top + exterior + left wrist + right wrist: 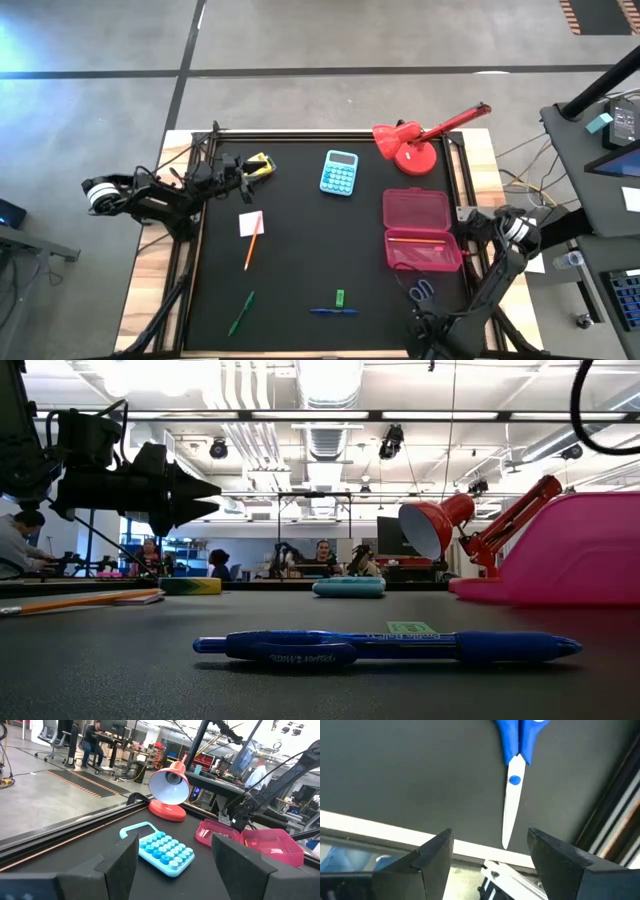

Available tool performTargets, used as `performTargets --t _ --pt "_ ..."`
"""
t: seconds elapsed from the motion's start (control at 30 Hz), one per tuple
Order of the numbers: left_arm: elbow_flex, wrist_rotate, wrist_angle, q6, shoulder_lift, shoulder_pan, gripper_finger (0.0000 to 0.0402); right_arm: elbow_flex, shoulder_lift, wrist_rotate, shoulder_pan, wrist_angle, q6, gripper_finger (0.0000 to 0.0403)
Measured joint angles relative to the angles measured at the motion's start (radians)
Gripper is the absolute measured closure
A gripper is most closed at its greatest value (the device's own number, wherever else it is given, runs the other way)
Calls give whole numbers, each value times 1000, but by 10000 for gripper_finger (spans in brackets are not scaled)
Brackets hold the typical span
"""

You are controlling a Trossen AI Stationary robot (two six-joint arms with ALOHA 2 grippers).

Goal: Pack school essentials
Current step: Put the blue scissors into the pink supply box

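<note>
Open pink translucent plastic case [420,230], hinged, near the desk's right edge; one orange pencil [418,239] lies inside it. Blue-handled scissors [422,291], blades closed, lie just in front of the case. Blue pen [333,311] and tiny green eraser [340,297] rest near the front edge; green pen [241,313] further left. Second orange pencil [253,240] overlaps the pink paper note [251,222]. Yellow-green box [262,165] sits beside the left hand [243,172], fingers spread wide. Right hand [490,857], fingers wide, hovers over the scissors. Matte black desk [300,270].

Bright, even ceiling light; glare overhead in the low view; blue pen [390,648] sharp, room behind soft.
</note>
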Motion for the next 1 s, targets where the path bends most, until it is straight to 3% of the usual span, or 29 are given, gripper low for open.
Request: performTargets --t 0.2,0.33,0.63,1.0 --pt "0 0 0 0 0 0 167 -24 28 9 -15 -30 -118 161" --pt "0 0 0 0 0 0 167 -104 8 9 -15 -33 -111 161" --pt "0 0 0 0 0 0 167 -310 -52 9 -16 191 -80 161" --pt "0 0 0 0 0 0 167 -389 -63 13 -17 267 -134 183"
